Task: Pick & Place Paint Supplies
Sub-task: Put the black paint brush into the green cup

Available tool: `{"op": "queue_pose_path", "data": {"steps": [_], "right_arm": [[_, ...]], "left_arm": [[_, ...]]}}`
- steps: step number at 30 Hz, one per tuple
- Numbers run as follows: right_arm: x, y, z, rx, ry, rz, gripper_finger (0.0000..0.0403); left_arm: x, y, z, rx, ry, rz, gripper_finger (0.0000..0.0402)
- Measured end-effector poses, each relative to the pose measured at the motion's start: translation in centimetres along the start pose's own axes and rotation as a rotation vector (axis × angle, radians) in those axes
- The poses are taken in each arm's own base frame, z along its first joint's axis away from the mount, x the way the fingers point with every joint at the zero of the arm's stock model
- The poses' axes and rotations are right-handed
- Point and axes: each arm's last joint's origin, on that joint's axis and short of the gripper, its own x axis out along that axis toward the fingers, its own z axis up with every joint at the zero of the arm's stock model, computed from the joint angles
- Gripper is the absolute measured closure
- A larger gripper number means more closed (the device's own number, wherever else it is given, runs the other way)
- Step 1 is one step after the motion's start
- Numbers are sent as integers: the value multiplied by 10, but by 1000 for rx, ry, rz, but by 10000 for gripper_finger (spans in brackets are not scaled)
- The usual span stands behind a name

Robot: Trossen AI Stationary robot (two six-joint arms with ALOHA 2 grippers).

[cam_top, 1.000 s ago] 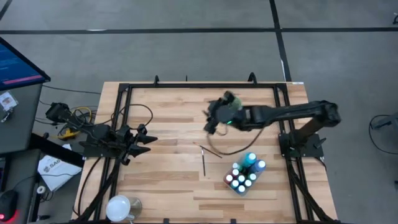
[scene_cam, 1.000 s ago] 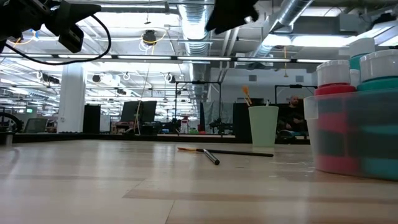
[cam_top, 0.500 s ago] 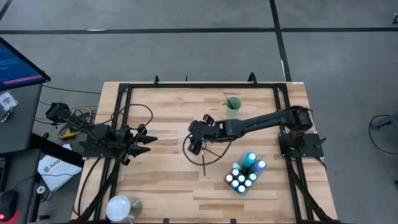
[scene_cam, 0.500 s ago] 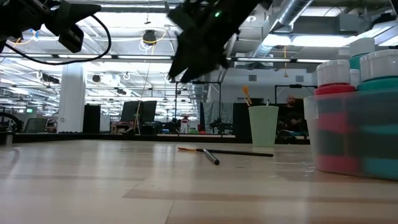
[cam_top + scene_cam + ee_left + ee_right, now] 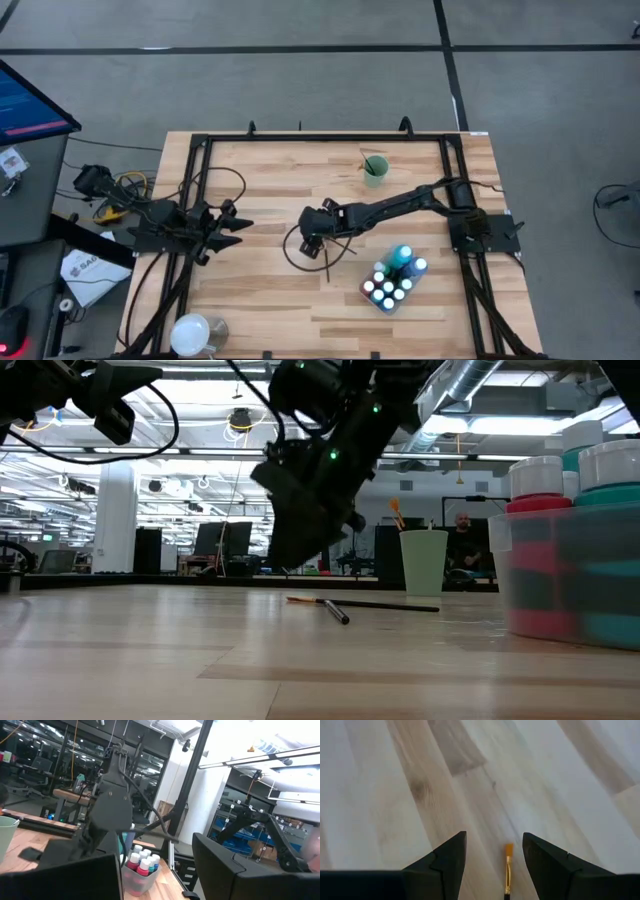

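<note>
Between the spread, empty fingers of the right gripper lies a paintbrush, its length running straight ahead, while the open left gripper waits well apart.

High view straight down over the pale wooden plank counter, low view level at counter height facing the room, right wrist view close on a thin dark-handled paintbrush, left wrist view facing the paint bottles and the room.
</note>
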Motion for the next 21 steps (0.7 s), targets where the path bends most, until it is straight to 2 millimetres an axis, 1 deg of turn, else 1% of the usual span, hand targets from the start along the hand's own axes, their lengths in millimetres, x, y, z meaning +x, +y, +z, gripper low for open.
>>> {"op": "queue_pose_path", "data": {"steps": [4,7,12,15,17,21], "right_arm": [[12,-3,-6,-2,46,6,220],[20,-10,-7,6,75,13,226],[24,-22,-7,40,115,-2,239],[25,-28,-9,79,142,-6,263],[25,-32,-10,98,168,-13,286],[24,-32,-12,99,185,-24,335]], "left_arm": [[0,0,0,0,0,0,270],[0,0,0,0,0,0,270],[0,0,0,0,0,0,270],[0,0,0,0,1,0,270],[0,0,0,0,0,0,270],[0,0,0,0,0,0,270]]}}
